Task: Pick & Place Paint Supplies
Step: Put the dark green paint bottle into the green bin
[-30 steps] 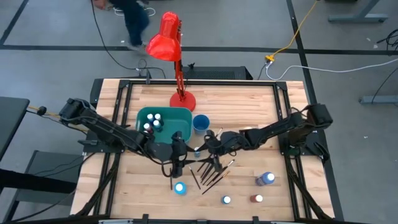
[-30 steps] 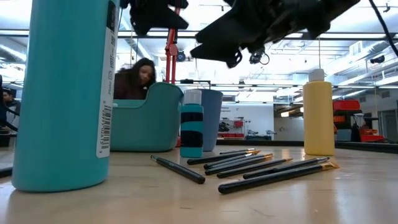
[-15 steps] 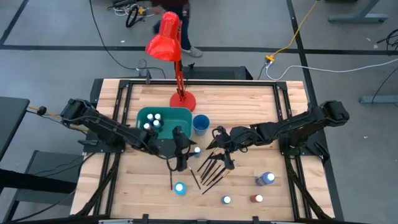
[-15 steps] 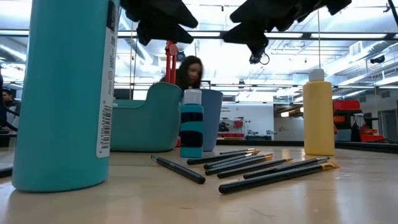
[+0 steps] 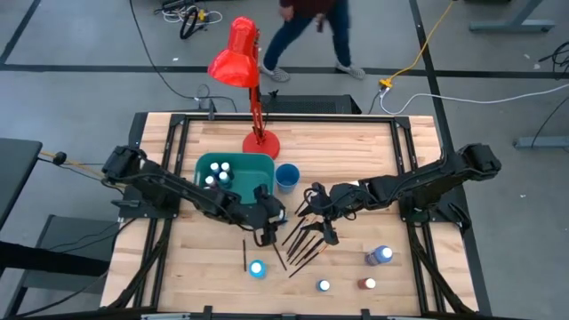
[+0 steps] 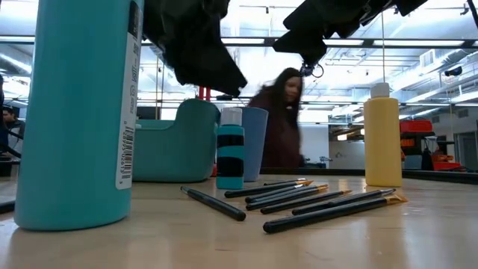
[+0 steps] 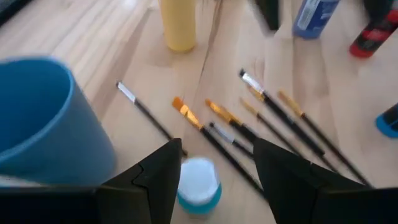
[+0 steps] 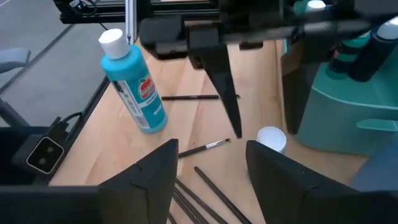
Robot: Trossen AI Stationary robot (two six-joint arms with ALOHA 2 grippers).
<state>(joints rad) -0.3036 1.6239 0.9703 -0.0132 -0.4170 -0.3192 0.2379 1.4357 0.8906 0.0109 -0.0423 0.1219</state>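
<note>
The left tool [image 5: 268,213] stood open and empty above the desk [image 5: 356,142], just right of the teal bin [image 5: 244,164], with a small teal bottle [image 7: 198,185] upright on the desk directly between and below its fingers [image 7: 163,174]. The right tool [image 5: 311,203] hovered just to its right, over the far ends of the fanned brushes [image 5: 302,244], its fingers [image 8: 155,171] also spread and holding nothing. A blue cup [image 5: 287,176] stood beside the bin, on its right. Several white-capped bottles [image 5: 218,173] sat inside the bin. One brush [image 5: 244,253] lay apart, left of the fan. Four more bottles stood along the near side of the desk: light blue [image 5: 257,268], a second [image 5: 324,286], red [image 5: 366,284] and blue [image 5: 380,256]. A yellow bottle [image 6: 382,138] stood upright behind the brushes in the low view.
</note>
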